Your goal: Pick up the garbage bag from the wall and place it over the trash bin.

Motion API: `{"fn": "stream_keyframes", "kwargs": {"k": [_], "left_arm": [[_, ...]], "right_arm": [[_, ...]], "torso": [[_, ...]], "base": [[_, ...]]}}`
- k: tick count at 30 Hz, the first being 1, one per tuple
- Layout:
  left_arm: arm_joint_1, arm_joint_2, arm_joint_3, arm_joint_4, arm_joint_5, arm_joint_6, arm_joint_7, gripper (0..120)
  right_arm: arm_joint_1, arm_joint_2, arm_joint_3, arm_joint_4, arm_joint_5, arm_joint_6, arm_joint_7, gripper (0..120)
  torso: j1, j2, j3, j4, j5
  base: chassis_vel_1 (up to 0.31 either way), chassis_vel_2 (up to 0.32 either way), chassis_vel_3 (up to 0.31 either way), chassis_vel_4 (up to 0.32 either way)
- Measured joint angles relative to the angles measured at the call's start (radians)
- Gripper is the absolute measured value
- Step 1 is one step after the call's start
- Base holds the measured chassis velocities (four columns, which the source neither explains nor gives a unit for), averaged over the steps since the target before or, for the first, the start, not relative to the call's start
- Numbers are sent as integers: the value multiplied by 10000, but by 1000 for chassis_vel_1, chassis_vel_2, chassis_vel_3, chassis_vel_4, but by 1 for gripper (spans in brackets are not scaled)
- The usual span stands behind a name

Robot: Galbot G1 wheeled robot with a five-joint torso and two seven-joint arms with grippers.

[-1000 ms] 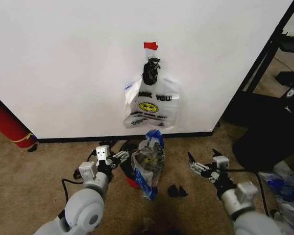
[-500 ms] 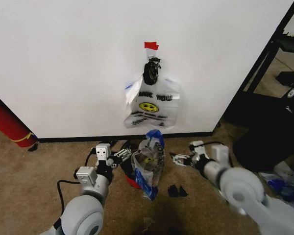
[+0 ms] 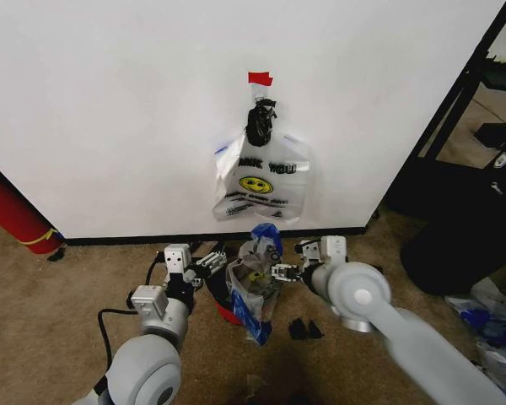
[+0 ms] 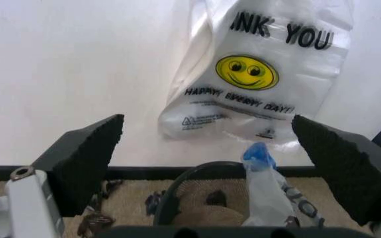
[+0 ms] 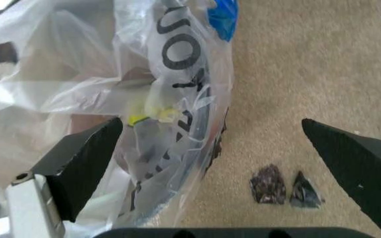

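Hanging garbage bag (image 3: 261, 181), white wall (image 3: 110, 110), beige carpet (image 3: 59, 312)

There are two "THANK YOU" plastic bags: one garbage bag (image 3: 261, 180) hangs in the middle of the frame, one crumpled bag (image 3: 255, 283) sits lower down. One trash bin (image 3: 222, 297). Two grippers (both robot arms). Two small dark scraps (image 3: 304, 329). One piece of red tape (image 3: 260, 78).
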Motion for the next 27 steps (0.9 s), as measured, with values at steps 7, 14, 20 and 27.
{"fn": "stream_keyframes", "kwargs": {"k": [7,14,20,27], "left_arm": [[-6,64,68,2,-99,61,-52,100],[-195,139,235,273,-296,84,-67,100],[-220,184,275,313,-474,140,-179,100],[-181,219,354,372,-556,151,-222,100]], "right_arm": [[214,373,-260,-337,650,40,1432,100],[113,959,-64,-654,842,99,2247,100],[-357,1400,6,-596,320,230,3044,99],[-377,2015,310,-977,-29,350,3066,99]], "torso": [[0,0,0,-1,0],[0,0,0,-2,0],[-1,0,0,-3,0],[-1,1,0,-1,1]], "base": [[0,0,0,0],[0,0,0,0],[0,0,0,0],[0,0,0,0]]}}
